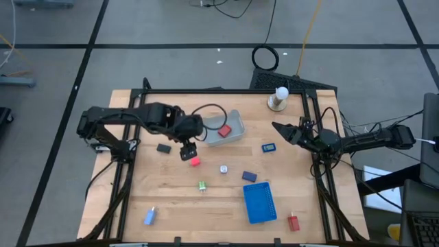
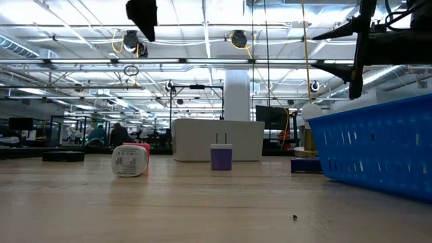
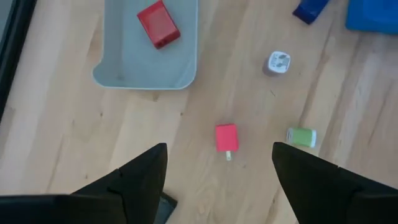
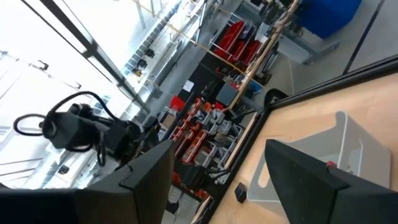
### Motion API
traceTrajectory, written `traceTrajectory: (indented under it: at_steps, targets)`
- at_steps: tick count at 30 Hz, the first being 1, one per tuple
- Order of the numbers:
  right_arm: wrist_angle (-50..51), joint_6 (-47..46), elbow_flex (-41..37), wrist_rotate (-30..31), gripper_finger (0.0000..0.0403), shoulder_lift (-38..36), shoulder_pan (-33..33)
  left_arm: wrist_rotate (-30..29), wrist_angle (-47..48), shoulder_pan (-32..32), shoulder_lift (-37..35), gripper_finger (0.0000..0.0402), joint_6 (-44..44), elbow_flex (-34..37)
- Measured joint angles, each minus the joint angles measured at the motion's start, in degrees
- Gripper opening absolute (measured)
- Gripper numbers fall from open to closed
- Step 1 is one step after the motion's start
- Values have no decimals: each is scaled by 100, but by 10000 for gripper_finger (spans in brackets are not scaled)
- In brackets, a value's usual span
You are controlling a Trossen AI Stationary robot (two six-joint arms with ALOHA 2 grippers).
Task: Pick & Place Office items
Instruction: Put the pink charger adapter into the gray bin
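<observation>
My left claw (image 1: 188, 152) hangs with fingers apart above the table (image 1: 171, 206), just at ten o'clock of the pink block (image 1: 195, 161), which lies free on the wood. A red block (image 1: 223, 130) sits in the pale bin (image 1: 236, 118). My right claw (image 1: 281, 129) waits at three o'clock, fingers apart.

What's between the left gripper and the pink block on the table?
Nothing. In the left wrist view the left gripper hangs open above the pink block, only bare wooden table between. The high view agrees.
</observation>
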State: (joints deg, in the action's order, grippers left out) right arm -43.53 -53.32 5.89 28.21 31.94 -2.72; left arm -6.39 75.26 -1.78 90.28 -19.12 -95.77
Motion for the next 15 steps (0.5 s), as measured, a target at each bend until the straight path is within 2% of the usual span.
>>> traceTrajectory:
  at_steps: [5,15]
  targets:
    - [0,-48,4,0,242,0,-1,209,-438,-21,0,294,-235,670]
    - [0,-148,7,0,242,0,-1,1236,-2041,-96,0,294,-820,2415]
